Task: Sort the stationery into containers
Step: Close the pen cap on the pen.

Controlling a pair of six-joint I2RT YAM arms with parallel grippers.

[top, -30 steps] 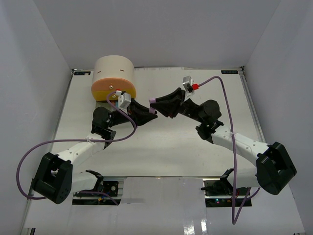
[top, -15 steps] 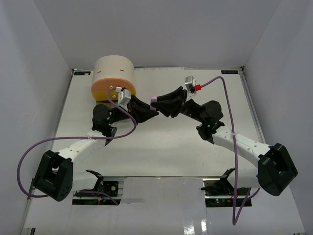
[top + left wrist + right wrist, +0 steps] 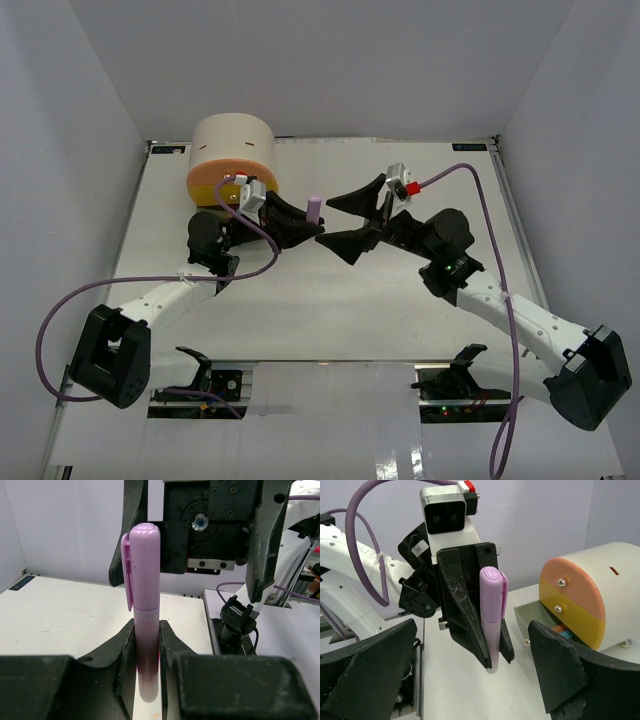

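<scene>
You had the lilac marker (image 3: 145, 630) standing cap end up in your left gripper (image 3: 306, 224). Its smooth plastic barrel was pinched low down between the two black fingers (image 3: 172, 647), with the rounded cap and clip on top. It hung high over the white table (image 3: 400, 300), near the middle from left to right, well to the right of the beige half-cylinder cabinet (image 3: 232, 140). Your right gripper (image 3: 326, 222) faced it with jaws spread wide, one matte black finger off to each side of the marker, touching nothing. On the cabinet, the glossy orange drawer (image 3: 572, 582) and yellow drawer (image 3: 577, 622) were shut, each with a small metal knob. The grey-green drawer (image 3: 526, 619) beneath stood pulled out, with blue and orange pieces (image 3: 563, 630) showing inside.
</scene>
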